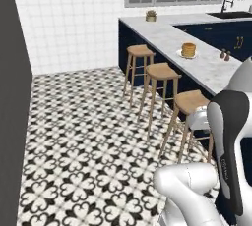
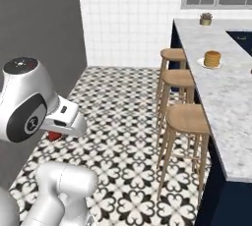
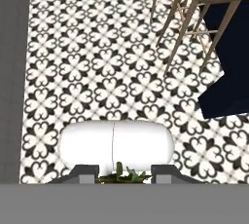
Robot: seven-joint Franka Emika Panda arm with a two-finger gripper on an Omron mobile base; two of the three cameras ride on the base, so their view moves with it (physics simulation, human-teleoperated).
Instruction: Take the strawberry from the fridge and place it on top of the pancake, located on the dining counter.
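At the bottom of the hand view, the gripper [image 3: 118, 173] is pinching the strawberry [image 3: 118, 174], green leaves showing between its tips, while the bare pancake [image 1: 188, 49] is waiting on the dining counter [image 1: 162, 32] at upper right.

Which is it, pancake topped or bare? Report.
Bare: the pancake stack shows only golden-brown, nothing red on top. The strawberry, green leaves showing, sits in the gripper.
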